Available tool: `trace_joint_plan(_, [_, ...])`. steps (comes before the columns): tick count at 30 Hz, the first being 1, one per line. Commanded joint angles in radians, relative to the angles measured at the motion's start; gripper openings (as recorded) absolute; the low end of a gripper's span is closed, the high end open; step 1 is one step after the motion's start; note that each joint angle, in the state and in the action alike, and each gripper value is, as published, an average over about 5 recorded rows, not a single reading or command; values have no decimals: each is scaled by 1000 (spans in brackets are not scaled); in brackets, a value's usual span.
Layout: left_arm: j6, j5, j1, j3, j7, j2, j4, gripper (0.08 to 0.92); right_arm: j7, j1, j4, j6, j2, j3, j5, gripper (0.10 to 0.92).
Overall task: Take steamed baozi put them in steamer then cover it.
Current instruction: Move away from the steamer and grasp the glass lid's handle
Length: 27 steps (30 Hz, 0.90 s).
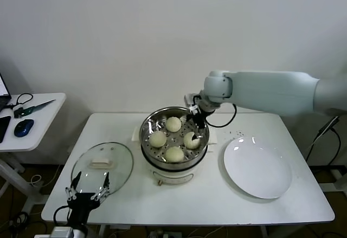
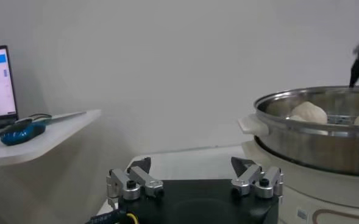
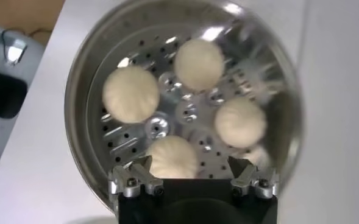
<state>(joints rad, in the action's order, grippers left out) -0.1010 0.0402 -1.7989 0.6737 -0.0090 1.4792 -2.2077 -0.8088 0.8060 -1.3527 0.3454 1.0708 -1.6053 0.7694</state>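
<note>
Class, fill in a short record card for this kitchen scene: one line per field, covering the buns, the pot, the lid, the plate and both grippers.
buns: four steamed baozi, all on the perforated tray inside the pot
pot: steamer, uncovered, at the table's centre
lid: cover, lying flat on the table to the robot's left of the steamer
plate: white plate, nothing on it, on the steamer's other side
right gripper: open, above the steamer's far rim, holding nothing
left gripper: open, well above the table's near edge beside the cover
</note>
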Motion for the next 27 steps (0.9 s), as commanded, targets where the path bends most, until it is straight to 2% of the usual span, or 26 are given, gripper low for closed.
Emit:
trace_joint_plan(1, [-17,-1,-3,1,1,0,-3,823,117,28,-39,-25,-310,218,87,823])
trace_joint_plan(6, [-10,9,5,-4,-4,-4,-1,823,545,-362,-52,-109,-551,648,104,823])
trace_joint_plan(10, [2,0,27,-9,-5,-10,10,823,766,-855,-64,-137,-664,1169,23,823])
trace_joint_plan(14, [45,-59,57,-8,-12,-17,42,823,803,-1453,-63,-173,-674,1792,-153,823])
trace_joint_plan(18, [95,-103,80,-2,-14,-27,68,823,791,-1980,-132,-251,-561,2277,-150,823])
trace_joint_plan(21, [128,-147,94,0,-17,-31,87,823,754,-2195,-168,-383,-432,2409,-141,823])
trace_joint_plan(27, [166,-234,125,-9,-44,-28,118,823,685,-2320,-175,-615,-192,2422,-133,823])
